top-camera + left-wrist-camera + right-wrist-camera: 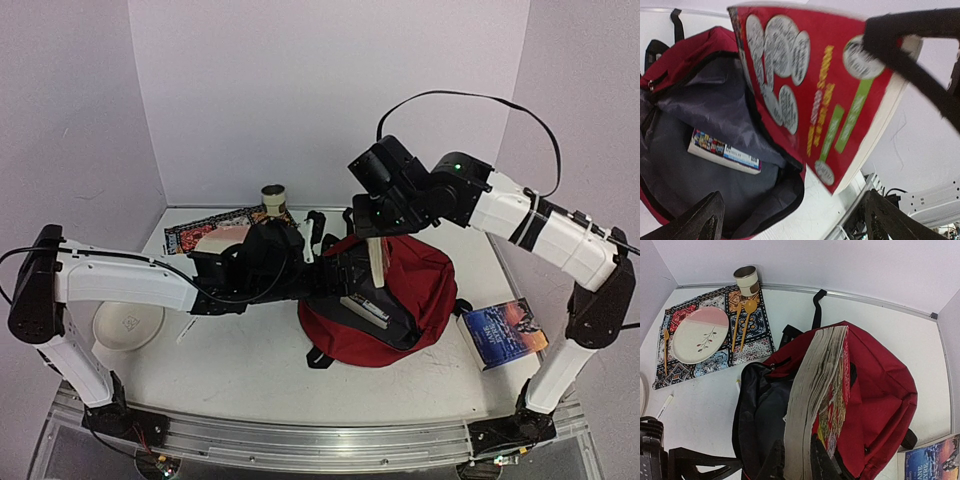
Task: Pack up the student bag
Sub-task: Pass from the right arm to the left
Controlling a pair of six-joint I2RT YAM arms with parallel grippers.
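We have one book (725, 152) already lying inside the student bag (420, 290), which sits open mid-desk (240, 360). Our right end effector (799, 462) clamps a thick red book (820, 395) above its mouth. Our left end effector (792, 202) stands wide apart at the opening. A blue book (505, 335) is still unpacked beside the bag.

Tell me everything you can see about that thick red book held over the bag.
The book is a thick softcover with a red cover bearing white ovals of small print and yellow and green lettering; its page edges are cream. It is closed and hangs on edge, slightly tilted, over the open mouth of the red backpack. The right claw pinches it at one end, a finger on each cover. Whether its lower corner brushes the backpack cannot be told.
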